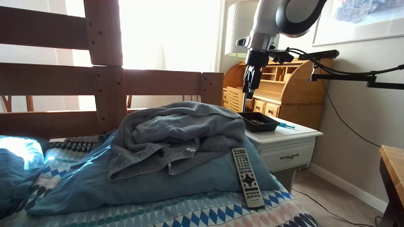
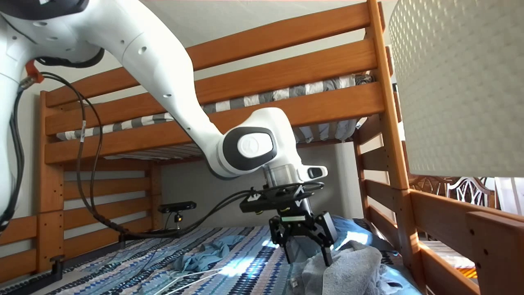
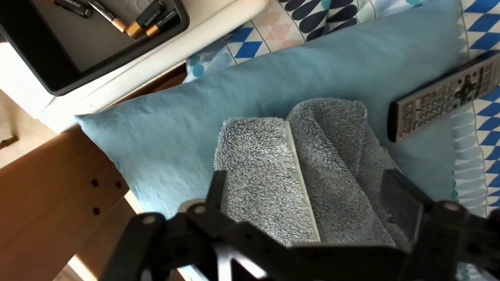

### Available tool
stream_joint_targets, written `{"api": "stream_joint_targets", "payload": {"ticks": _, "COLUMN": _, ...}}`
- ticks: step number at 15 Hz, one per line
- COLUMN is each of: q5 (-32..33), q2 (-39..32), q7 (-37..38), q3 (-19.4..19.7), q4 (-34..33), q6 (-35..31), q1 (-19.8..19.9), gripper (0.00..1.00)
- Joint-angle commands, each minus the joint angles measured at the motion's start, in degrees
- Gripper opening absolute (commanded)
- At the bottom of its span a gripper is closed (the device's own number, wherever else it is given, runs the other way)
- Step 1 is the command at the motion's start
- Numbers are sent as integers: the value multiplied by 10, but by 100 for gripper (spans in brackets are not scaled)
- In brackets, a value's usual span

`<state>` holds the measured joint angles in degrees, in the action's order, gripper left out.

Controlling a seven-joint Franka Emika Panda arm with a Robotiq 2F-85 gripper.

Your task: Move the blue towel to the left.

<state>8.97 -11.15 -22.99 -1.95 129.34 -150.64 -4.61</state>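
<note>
Blue towel (image 1: 178,135), more grey than blue to look at, lies in a heap on the blue pillow (image 1: 151,189), near the remote (image 1: 248,178). Your pincer (image 2: 309,263) has its 2 fingers (image 3: 217,191) wide apart, with nothing held. In the wrist view the towel lies below it, right between those fingers, and its pale edge (image 3: 301,177) runs across the way they close. So your next move is likely straight down, then a squeeze on that edge. You can't tell if the tips touch the towel. Take a thick bunch: a thin pinch may slip, and going too low may grab the pillow.
</note>
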Motion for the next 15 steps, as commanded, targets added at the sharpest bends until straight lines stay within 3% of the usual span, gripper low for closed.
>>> {"api": "stream_joint_targets", "payload": {"ticks": 1, "q5": 47, "q2": -54, "q7": 44, "q3": 4, "q4": -35, "q6": -38, "q1": 0, "gripper": 100}}
{"api": "stream_joint_targets", "payload": {"ticks": 7, "q5": 129, "q2": -113, "q7": 134, "q3": 37, "q4": -89, "q6": -56, "q1": -31, "gripper": 100}}
{"api": "stream_joint_targets", "payload": {"ticks": 11, "q5": 134, "q2": -145, "q7": 163, "q3": 40, "q4": -117, "q6": -43, "q1": -45, "gripper": 100}}
{"api": "stream_joint_targets", "payload": {"ticks": 12, "q5": 130, "q2": -152, "q7": 163, "q3": 37, "q4": -122, "q6": -45, "q1": -47, "gripper": 75}}
{"api": "stream_joint_targets", "payload": {"ticks": 13, "q5": 129, "q2": -160, "q7": 164, "q3": 36, "q4": -127, "q6": -48, "q1": -49, "gripper": 74}}
{"api": "stream_joint_targets", "payload": {"ticks": 15, "q5": 126, "q2": -173, "q7": 163, "q3": 33, "q4": -135, "q6": -52, "q1": -52, "gripper": 59}}
